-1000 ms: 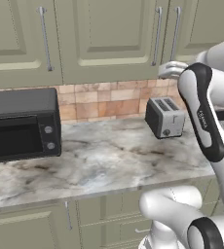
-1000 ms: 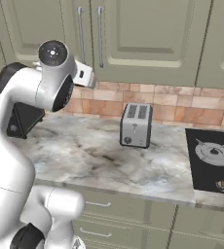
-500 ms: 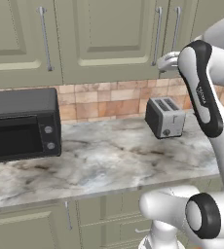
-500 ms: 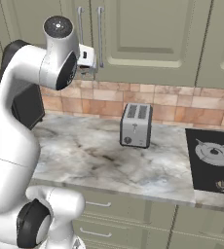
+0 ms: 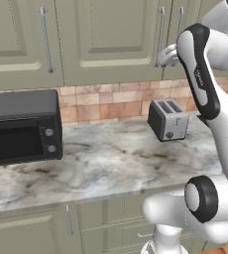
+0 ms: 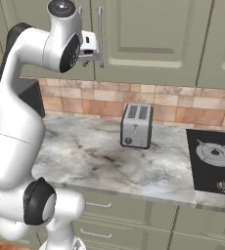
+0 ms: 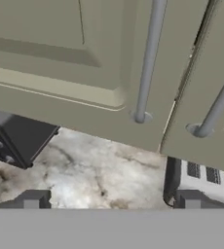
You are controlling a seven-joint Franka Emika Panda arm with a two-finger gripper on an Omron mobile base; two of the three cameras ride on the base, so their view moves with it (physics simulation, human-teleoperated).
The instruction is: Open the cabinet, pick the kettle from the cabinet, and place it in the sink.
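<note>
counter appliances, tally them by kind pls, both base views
toaster: 1
microwave oven: 1
hob: 1
total: 3

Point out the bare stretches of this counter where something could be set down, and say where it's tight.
The marble counter lies bare between the black oven and the toaster, and along its front edge. In the right base view, a narrower strip separates toaster and hob. Tight: behind the toaster, against the tiles.
</note>
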